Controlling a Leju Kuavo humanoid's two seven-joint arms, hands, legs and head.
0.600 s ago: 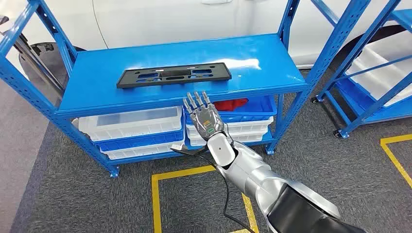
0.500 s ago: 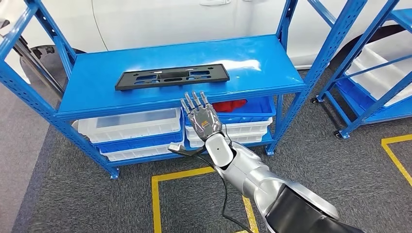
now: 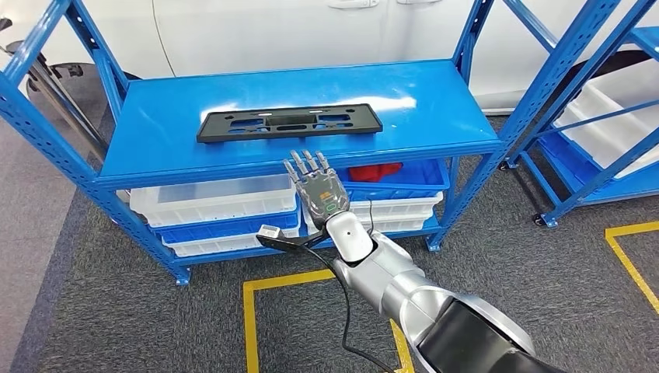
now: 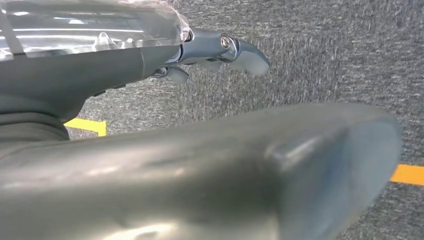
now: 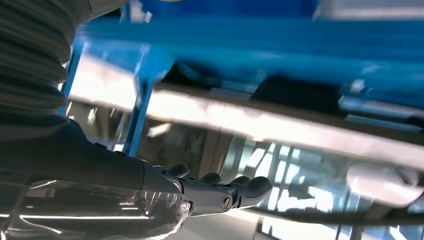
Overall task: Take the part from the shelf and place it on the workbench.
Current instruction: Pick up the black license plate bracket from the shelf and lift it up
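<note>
Fingers of the right hand (image 3: pixel 317 186) are straight and apart, holding nothing, at the blue metal shelf's (image 3: pixel 155 132) front edge. The flat black slotted plastic part (image 3: pixel 289 123) lies on that shelf. The left hand's (image 4: pixel 220 52) fingers: open, holding nothing.

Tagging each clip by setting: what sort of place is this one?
Probably a car workshop or factory floor: blue steel shelving holding a black part and stacked plastic bins, a white car body behind, and yellow floor markings.
</note>
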